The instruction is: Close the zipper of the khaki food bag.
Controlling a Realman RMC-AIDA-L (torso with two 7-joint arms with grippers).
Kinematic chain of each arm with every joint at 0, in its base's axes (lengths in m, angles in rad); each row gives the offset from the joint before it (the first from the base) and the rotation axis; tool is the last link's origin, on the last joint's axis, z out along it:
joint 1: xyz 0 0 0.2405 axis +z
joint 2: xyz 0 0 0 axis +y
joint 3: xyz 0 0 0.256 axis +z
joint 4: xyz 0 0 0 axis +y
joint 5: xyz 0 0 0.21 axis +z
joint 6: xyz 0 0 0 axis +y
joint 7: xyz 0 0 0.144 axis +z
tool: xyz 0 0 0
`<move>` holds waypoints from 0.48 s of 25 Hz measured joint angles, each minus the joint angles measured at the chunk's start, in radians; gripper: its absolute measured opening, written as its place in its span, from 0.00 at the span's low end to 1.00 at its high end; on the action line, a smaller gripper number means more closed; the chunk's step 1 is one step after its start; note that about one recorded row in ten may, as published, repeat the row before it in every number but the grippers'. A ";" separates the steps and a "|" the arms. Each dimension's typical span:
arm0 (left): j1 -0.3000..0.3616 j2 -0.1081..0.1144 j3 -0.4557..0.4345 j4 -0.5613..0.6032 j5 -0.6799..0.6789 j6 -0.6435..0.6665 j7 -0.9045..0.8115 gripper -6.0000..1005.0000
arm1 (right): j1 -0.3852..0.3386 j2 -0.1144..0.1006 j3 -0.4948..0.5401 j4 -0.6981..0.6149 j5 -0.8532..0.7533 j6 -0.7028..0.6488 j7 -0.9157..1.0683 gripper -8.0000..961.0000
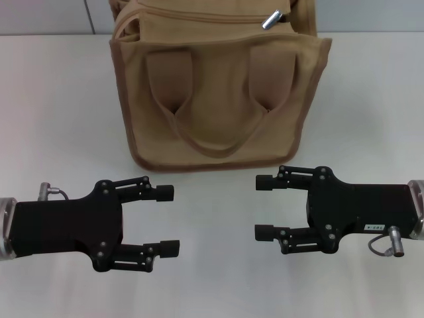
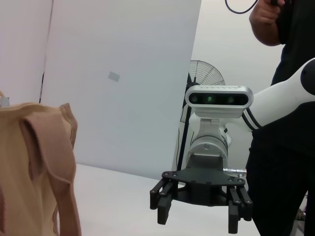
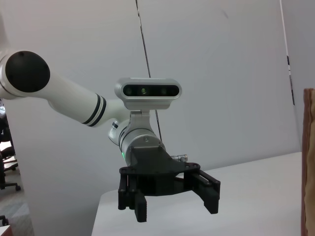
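Bag (image 1: 218, 99) upright on surface (image 1: 53, 99); pull (image 1: 271, 18) at right end of zipper (image 1: 199, 14). Left end effector (image 1: 169, 220) and right end effector (image 1: 264, 207) wide, empty, near bag front. Stage undetermined.

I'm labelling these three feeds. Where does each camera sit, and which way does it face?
Head: on the robot's head, looking down at the table, bag, left gripper and right gripper, both open.
Left wrist: on the left arm, facing across at the right gripper; bag at the edge.
Right wrist: on the right arm, facing the left gripper.
Shared: the grippers; each wrist view shows the other arm.
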 joint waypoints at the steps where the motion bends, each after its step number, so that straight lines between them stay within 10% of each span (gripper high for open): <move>1: 0.000 0.000 0.000 0.000 0.000 0.000 0.000 0.83 | 0.000 0.000 0.000 0.000 0.000 0.000 0.000 0.80; 12: 0.002 0.000 0.000 0.000 0.000 0.002 0.000 0.83 | 0.000 0.000 0.000 0.000 0.000 0.000 0.002 0.80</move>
